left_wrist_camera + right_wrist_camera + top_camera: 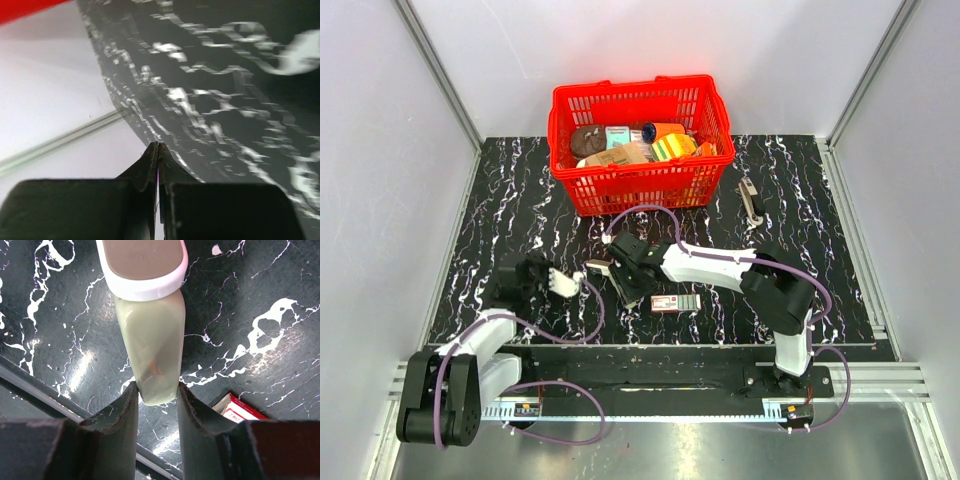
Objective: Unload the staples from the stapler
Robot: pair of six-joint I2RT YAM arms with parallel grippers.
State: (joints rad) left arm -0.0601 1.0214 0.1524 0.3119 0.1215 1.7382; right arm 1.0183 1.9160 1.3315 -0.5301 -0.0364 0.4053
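Two sets of jaws stand in two different states. The right jaws are clenched on the narrow end of a pale green, translucent, elongated plastic piece with a white-rimmed taupe cap. Their dark fingers press on either side of it, above the black, white-veined marble-look surface; what this piece is I cannot tell. The left jaws are pressed fully together on nothing, held over the same surface near the right ones. Close by the right jaws lies a small flat red-and-white cardboard box, untouched. Farther out, the small slim dark stapler with a silvery-grey metal strip lies on the surface to the right of the red plastic basket of packets, well apart from both arms. By this layout the unloading looks not yet begun. To do the step well, the right arm should set the green piece down clear of the box. One arm should then pin the stapler's body flat while the other works the magazine open, gripping across the narrow width so that it neither skids nor twists on the glossy surface.
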